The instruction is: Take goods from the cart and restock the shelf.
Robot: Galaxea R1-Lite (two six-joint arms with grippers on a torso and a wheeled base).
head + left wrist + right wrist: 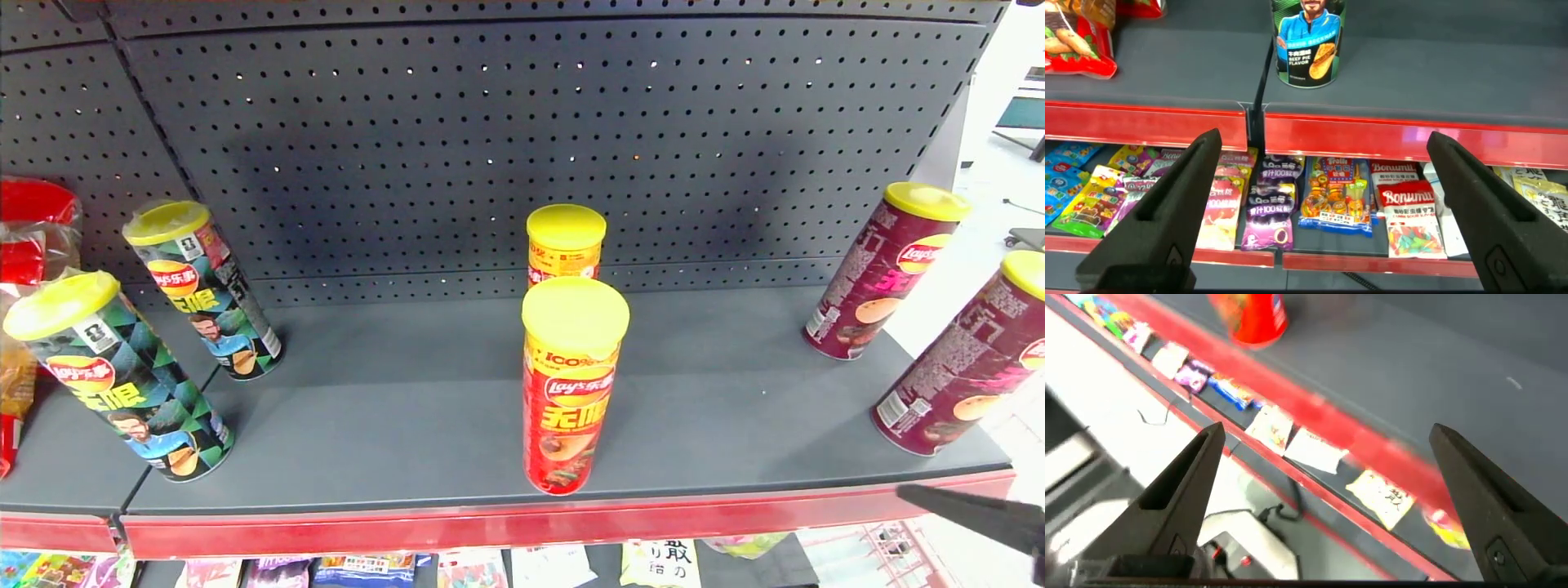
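On the grey shelf, a red chips can stands upright near the front edge, with a second yellow-lidded can behind it. Two green cans stand at the left and two maroon cans at the right. My left gripper is open and empty, below and in front of the shelf's red edge, under a green can. My right gripper is open and empty too, out past the shelf front, with the red can's base beyond it. One of its fingers shows at the lower right.
A lower shelf holds several snack packets in a row. Bagged snacks sit at the shelf's far left. A perforated back panel closes the rear. There is free room on both sides of the red can. A cable and a white object lie on the floor.
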